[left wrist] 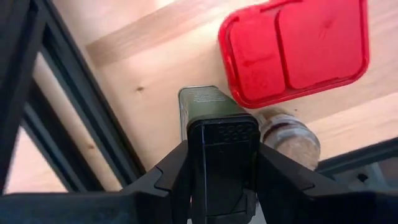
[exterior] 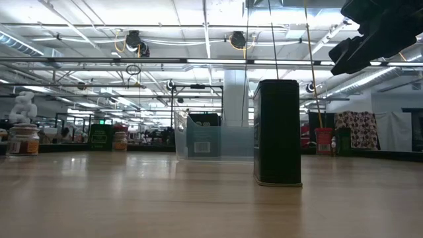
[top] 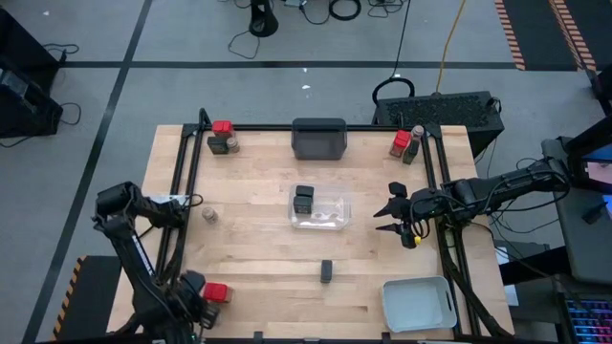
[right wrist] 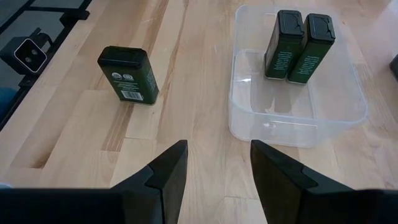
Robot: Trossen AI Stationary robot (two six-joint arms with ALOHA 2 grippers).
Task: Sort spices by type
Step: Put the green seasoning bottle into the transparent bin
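My left gripper (left wrist: 221,186) is at the table's near left corner (top: 191,296), shut on a black boxy spice container (left wrist: 221,140). A red-topped container (left wrist: 292,50) and a round jar (left wrist: 291,138) stand right beside it. My right gripper (top: 394,216) is open and empty above the table, just right of the clear tray (top: 335,215), which holds two black boxes (right wrist: 291,45). Another black box (top: 326,270) stands upright on its base on the wood and also shows in the right wrist view (right wrist: 127,74). A lone jar (top: 208,215) stands at mid left. My left gripper pinches the black box between its two fingers at the lid end, on two opposite sides (left wrist: 193,155). The fingers come from above, pointing down. The box stands upright in the hold. Its own body hides whether its base is on the table.
A dark grey tray (top: 318,139) sits at the far middle and a pale grey tray (top: 418,303) at the near right. Red-topped containers and jars stand at the far left (top: 224,137) and far right (top: 405,143) corners. A black frame rail (left wrist: 74,112) runs close by my left gripper.
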